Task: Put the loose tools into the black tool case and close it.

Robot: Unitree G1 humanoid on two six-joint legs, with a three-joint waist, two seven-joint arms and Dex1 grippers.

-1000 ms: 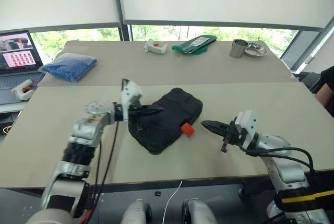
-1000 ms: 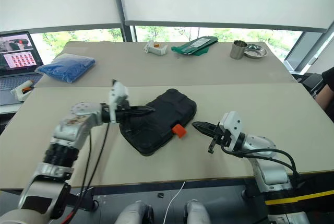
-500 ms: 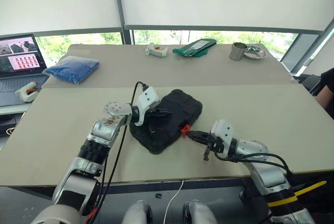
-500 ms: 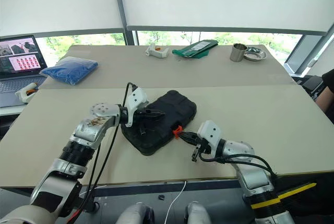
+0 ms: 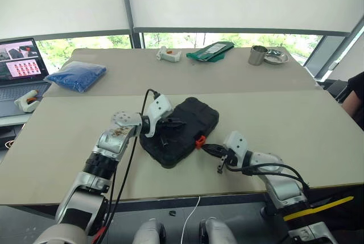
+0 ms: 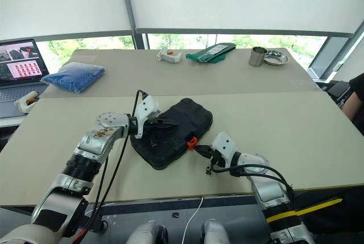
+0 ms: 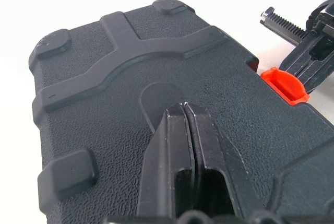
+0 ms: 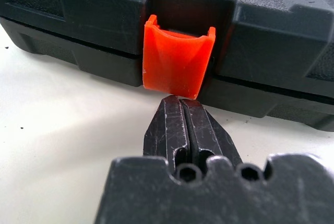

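Right wrist view: shut right hand [image 8: 182,101] touches orange latch [image 8: 176,58].

**Surfaces and materials on the tables**

The black tool case [image 7: 130,93] is hard moulded plastic with a fine pebbled, matt grain; its raised ribs and corner feet look smoother. Its orange latch [image 8: 177,59] is smooth plastic with a slight sheen. The right gripper [image 8: 182,125] has dark fingers with a scuffed, scratched, faintly shiny finish; the left gripper [image 7: 183,130] has smoother, matt black fingers. The near table [image 5: 68,136] has a smooth, matt beige top. On the far table [image 5: 125,70], the cup [image 5: 257,54] and the dish [image 5: 276,56] at the far right look like shiny metal, and the blue bag [image 5: 75,75] at the far left looks like soft, crinkled cloth or plastic.
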